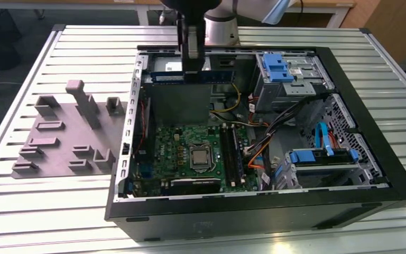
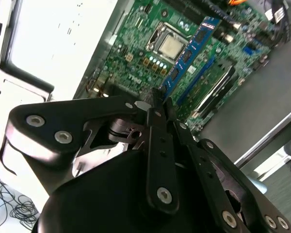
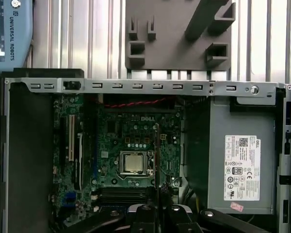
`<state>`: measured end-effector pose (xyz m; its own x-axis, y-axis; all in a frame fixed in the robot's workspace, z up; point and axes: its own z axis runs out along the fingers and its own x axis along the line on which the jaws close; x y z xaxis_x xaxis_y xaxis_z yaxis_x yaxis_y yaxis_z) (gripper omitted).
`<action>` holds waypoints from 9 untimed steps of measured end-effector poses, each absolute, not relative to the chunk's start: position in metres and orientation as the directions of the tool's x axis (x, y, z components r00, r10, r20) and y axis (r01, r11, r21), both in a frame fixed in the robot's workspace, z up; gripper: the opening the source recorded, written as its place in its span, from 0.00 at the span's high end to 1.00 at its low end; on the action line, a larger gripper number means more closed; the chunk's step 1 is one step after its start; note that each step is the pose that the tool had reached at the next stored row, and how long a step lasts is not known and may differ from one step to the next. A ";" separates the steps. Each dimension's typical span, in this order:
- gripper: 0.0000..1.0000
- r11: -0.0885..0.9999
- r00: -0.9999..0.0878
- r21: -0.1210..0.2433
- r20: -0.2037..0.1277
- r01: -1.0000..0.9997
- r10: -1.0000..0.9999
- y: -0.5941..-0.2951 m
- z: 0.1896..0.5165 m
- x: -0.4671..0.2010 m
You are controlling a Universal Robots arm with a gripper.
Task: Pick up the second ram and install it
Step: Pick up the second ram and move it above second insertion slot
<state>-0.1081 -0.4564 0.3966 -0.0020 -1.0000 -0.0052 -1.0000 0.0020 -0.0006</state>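
**Claw (image 1: 192, 66) clamping the second ram (image 1: 217, 76) over the open case (image 1: 259, 214)**

I am pinching the second ram (image 2: 194, 46) firmly between my fingers. In the exterior view the blue stick is lying level and poking out on both sides of them. I am hanging there over the case's twelve o'clock edge, well apart from the motherboard (image 1: 178, 153). The memory slots (image 1: 230, 156) are sitting just at three o'clock from the processor (image 1: 201, 156). I am holding the stick off toward twelve o'clock from them, well apart. The grey holder tray (image 1: 69, 137) is lying on the table (image 1: 19, 211) at nine o'clock from the case. A blue drive bracket (image 1: 280, 66) is showing near the case's one o'clock corner.
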 end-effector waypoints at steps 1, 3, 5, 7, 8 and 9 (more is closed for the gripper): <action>0.86 0.002 -0.002 -0.001 -0.005 -1.000 -1.000 -0.456 0.397 -0.105; 0.86 0.002 -0.002 -0.001 -0.005 -1.000 -1.000 -0.456 0.397 -0.098; 0.86 0.002 -0.002 0.000 -0.005 -1.000 -1.000 -0.456 0.397 -0.092; 0.86 0.002 -0.002 0.000 -0.005 -1.000 -1.000 -0.456 0.397 -0.085; 0.86 0.002 -0.002 0.000 -0.005 -1.000 -1.000 -0.456 0.397 -0.081; 0.86 0.002 -0.002 0.000 -0.005 -1.000 -1.000 -0.456 0.397 -0.078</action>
<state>-0.0778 -0.4564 0.3966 -0.0021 -1.0000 -0.0052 -1.0000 0.0021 -0.0001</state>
